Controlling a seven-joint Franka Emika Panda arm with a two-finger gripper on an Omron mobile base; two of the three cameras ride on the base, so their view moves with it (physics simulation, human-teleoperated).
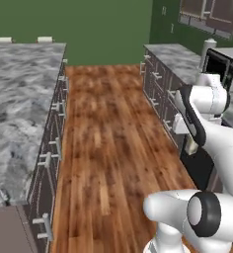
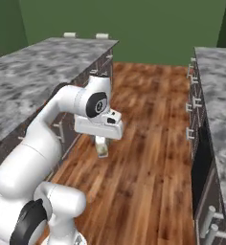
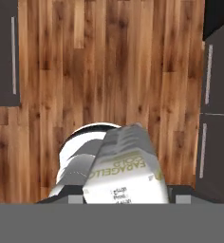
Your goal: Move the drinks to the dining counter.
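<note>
Low in the middle of the hand view, a small white carton (image 3: 128, 166) with gold printed lettering sits between the gripper (image 3: 128, 199) jaws, which stand partway closed against its sides, so the carton looks held and carried above the wooden floor (image 3: 109, 71). From the right base view the same carton (image 2: 102, 147) hangs just under the hand at centre frame, clear of the floor; from the left base view it peeks out (image 1: 190, 146) beneath the wrist at the right. The dining counter (image 1: 15, 108) fills the left side of the left base view and the upper left of the right base view, well apart from the carton, with its taupe drawers (image 1: 52, 163) facing the aisle. The step in hand appears to be transport: I would keep the grip steady and the carton upright, lift it well above the marble edge before swinging across, and approach from over the top rather than sideways, so the carton cannot clip the counter lip or the drawer handles (image 1: 48, 227).
</note>
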